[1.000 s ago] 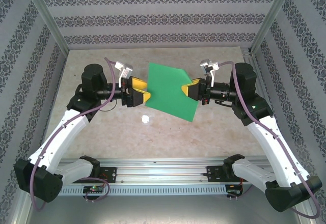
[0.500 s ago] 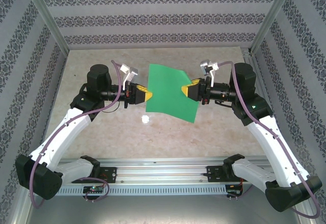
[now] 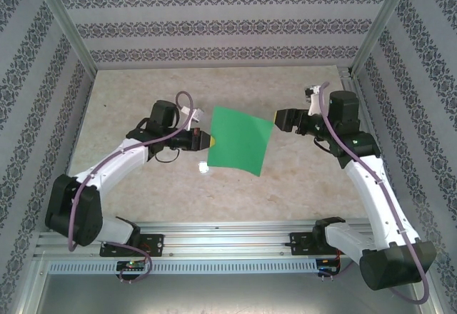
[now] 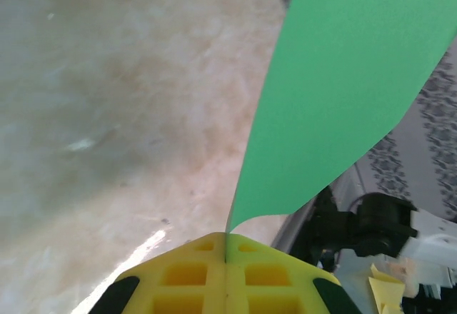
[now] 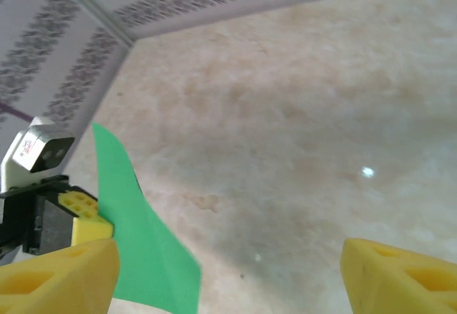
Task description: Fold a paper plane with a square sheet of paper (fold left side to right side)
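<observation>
Top external: left jaws pinch the square sheet of paper point(image 3: 239, 139) (right jaws spread, just beside).

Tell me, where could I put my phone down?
Bare: the far table stretch below the back wall, and the near strip between the square sheet of paper and the rail. Crowded: the middle, where the left gripper pinches the sheet and the right gripper hangs open beside it.
</observation>
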Action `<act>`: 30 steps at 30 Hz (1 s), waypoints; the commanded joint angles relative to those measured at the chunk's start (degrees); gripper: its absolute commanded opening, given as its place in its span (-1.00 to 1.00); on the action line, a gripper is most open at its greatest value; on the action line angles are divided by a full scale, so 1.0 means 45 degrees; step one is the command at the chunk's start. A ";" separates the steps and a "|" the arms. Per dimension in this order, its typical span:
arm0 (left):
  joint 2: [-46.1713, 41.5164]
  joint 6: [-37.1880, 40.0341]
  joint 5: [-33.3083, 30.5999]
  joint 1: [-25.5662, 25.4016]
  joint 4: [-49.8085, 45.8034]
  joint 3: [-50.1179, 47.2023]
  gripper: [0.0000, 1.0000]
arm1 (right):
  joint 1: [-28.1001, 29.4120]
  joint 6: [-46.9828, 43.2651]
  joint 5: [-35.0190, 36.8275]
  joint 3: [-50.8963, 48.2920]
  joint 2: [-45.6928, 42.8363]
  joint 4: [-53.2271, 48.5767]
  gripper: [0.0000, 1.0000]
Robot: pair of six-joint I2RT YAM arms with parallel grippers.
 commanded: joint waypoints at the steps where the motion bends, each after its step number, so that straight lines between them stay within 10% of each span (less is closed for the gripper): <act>1: 0.0898 -0.0569 -0.1654 0.0035 -0.0809 -0.0010 -1.00 | -0.0136 0.0516 0.1863 -0.0768 0.0223 -0.0232 0.64; 18: 0.3801 0.2300 -0.4801 0.1071 -0.5414 0.3825 -1.00 | 0.0710 0.4421 0.0898 -0.3038 0.2115 0.3809 0.40; 30: 0.4503 0.4150 -0.5572 0.1032 -0.7022 0.5584 -1.00 | 0.3467 0.8696 0.1152 -0.0528 0.6412 0.7228 0.21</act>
